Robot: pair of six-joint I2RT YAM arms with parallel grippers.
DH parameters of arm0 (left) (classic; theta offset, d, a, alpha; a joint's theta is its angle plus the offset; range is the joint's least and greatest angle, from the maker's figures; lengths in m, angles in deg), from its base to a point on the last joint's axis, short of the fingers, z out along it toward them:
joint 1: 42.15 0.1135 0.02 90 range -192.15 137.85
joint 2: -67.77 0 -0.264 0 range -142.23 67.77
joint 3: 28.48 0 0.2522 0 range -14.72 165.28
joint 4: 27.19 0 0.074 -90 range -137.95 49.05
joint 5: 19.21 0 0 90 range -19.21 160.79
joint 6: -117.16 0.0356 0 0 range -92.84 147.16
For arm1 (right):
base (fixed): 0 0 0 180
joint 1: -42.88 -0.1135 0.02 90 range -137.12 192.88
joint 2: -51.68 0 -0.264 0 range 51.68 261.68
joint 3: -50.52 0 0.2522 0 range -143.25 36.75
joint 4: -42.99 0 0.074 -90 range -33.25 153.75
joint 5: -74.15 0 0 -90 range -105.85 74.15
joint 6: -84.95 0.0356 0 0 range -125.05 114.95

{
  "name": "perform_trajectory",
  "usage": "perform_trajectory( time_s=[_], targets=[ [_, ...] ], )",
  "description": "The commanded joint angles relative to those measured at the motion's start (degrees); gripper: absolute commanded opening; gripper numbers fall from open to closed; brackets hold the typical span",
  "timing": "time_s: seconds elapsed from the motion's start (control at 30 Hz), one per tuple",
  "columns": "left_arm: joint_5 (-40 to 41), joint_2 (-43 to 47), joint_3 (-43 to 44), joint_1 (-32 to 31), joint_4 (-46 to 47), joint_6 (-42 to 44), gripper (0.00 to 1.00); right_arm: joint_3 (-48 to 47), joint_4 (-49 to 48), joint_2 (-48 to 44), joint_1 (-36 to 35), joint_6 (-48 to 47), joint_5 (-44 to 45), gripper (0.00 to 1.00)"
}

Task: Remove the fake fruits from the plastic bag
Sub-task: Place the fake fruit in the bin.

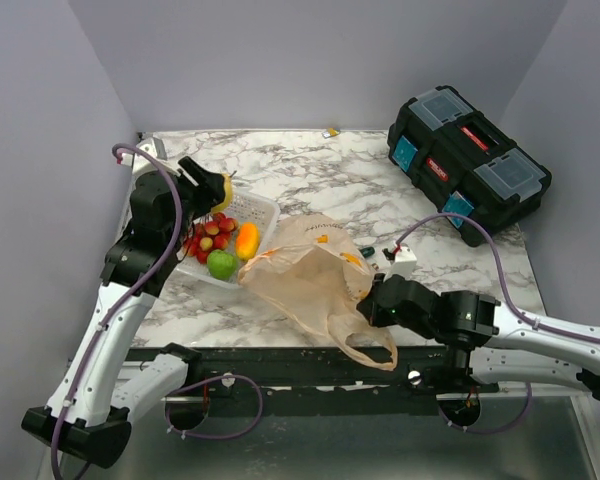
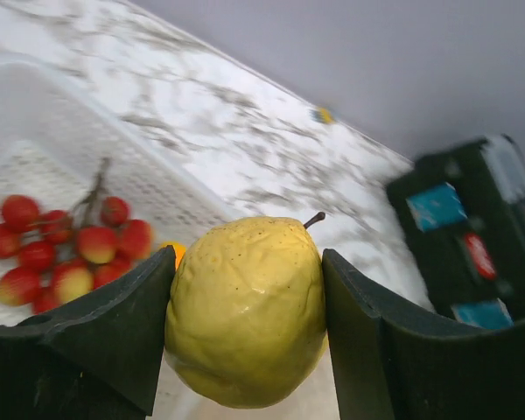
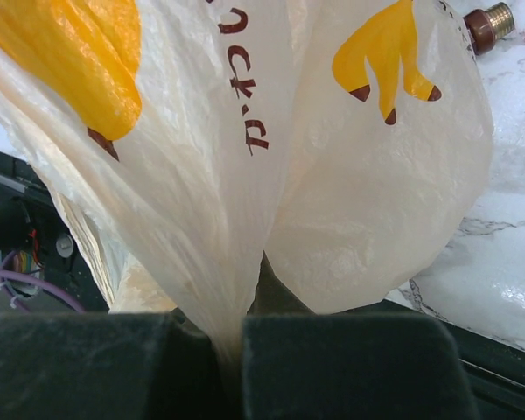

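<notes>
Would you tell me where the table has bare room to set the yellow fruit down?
Bare marble lies behind the plastic bag, between the white basket and the black toolbox. The basket's near half is crowded.

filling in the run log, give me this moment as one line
left gripper: shut on yellow fruit, over white basket | right gripper: shut on plastic bag | in basket: green fruit, orange fruit, berry bunch
</notes>
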State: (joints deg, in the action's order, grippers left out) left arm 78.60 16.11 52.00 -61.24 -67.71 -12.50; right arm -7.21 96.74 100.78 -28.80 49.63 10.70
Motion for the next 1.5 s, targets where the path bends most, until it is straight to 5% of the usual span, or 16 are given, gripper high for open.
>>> perform_trajectory(
  time_s=[0.0,0.27,0.53,0.67,0.83,1.2,1.33,1.47],
  targets=[
    [30.4,-0.7,-1.5,1.2,-6.2,-1.0,0.00,1.6,1.0,-2.0,-0.3,1.8,1.7,0.01],
    [31.1,-6.6,-5.9,5.2,-0.8,2.9,0.03,0.7,0.0,-0.6,-0.3,0.7,1.9,0.01],
    [20.5,-15.0,-5.4,13.8,-1.3,-1.5,0.00,1.7,-1.6,-0.5,-0.3,0.2,1.4,0.01],
    [11.1,-21.7,0.7,18.0,-8.4,-11.1,0.00,1.5,-0.9,-1.4,-0.4,-0.1,1.0,0.01],
    [11.5,-31.6,9.4,21.4,-15.6,-20.4,0.00,1.3,0.9,-3.5,-0.4,0.4,1.6,0.01],
    [6.0,-51.7,24.9,25.1,-26.0,-24.7,0.00,1.4,4.1,-7.2,-0.3,2.7,2.4,0.01],
    [6.5,-52.7,24.0,25.9,-27.5,-27.3,0.09,1.0,3.7,-6.8,-0.3,2.3,2.7,0.01],
    [6.3,-52.8,22.7,26.6,-26.1,-27.2,0.35,-0.4,3.7,-4.7,-0.3,1.3,2.7,0.01]
  ],
)
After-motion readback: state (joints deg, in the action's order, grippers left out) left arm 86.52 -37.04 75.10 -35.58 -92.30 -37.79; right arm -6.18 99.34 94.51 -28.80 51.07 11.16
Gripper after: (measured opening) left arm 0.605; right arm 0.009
